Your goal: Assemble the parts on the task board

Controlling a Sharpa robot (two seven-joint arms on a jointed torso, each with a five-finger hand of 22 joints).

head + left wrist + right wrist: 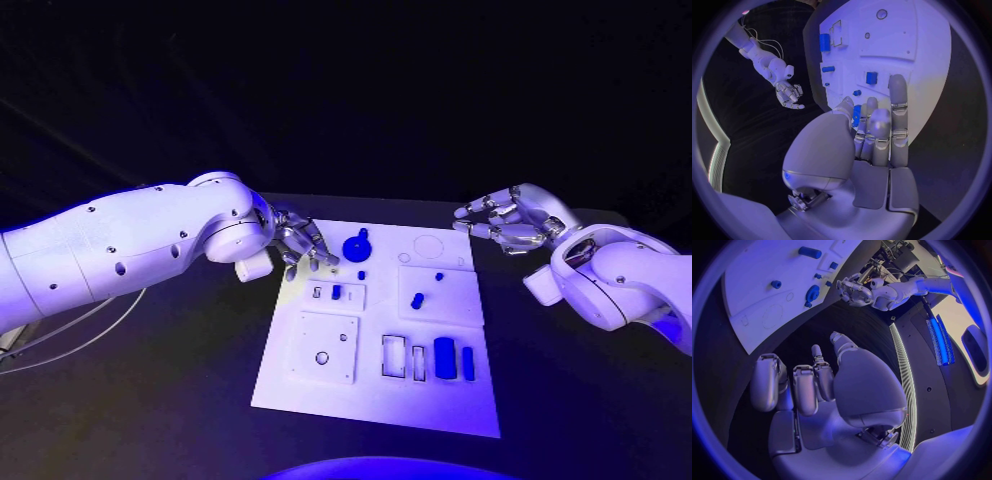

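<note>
Black table (159, 400) spread under a white task board (378, 405) in the middle of the head view. Small blue parts lay on the board: a round knobbed part (358, 243) near its upper left, a blue block (444, 357) at lower right. At the board's upper left edge the left hand (300, 246) hovered, fingers apart, gripping nothing. Off the upper right corner, the right hand (505, 222) hung with fingers loosely curled and empty, apart from the board.
</note>
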